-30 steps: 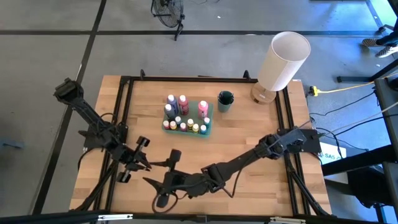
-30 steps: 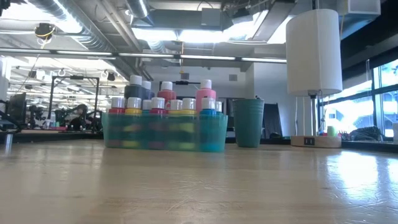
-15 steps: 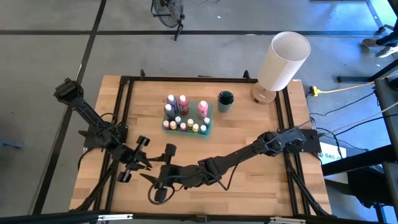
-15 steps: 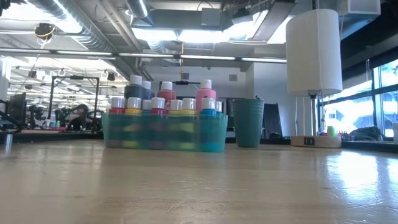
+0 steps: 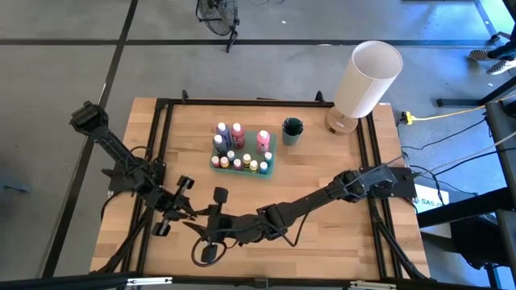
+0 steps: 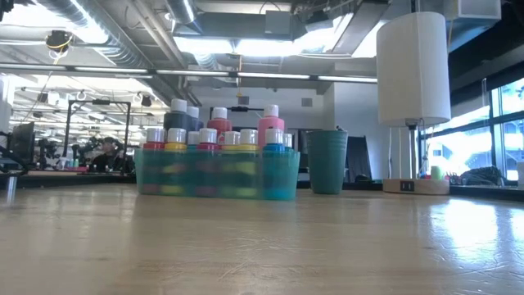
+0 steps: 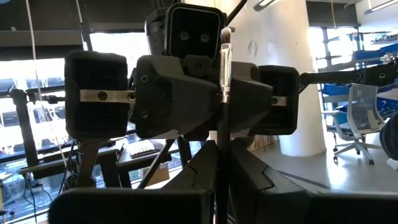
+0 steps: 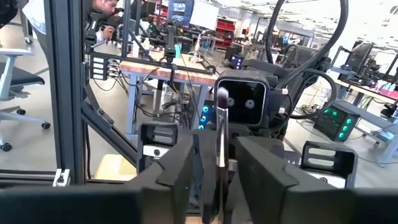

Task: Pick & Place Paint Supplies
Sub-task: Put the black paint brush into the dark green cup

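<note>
Both grippers meet over the table's (image 5: 322, 201) near edge, facing each other, with a brush (image 8: 220, 134) between them. Right gripper (image 5: 208, 229) fingers (image 8: 180, 165) are closing around the brush handle, bristles up. Left gripper (image 5: 181, 211) fingers (image 7: 193, 177) are closed around its other end (image 7: 225, 68). Paint bottles (image 5: 238, 149) stand in the teal tray (image 5: 271, 157) mid-table, well apart from the grippers. Teal cup (image 5: 292, 130) sits just beside the tray; white cylinder (image 5: 367, 79) stands at the far right corner. Nothing lies between grippers and tray. A person shows in the room beyond. Versus 1 s ago: the right gripper has partly closed; since 0.5 s ago, barely any change.
</note>
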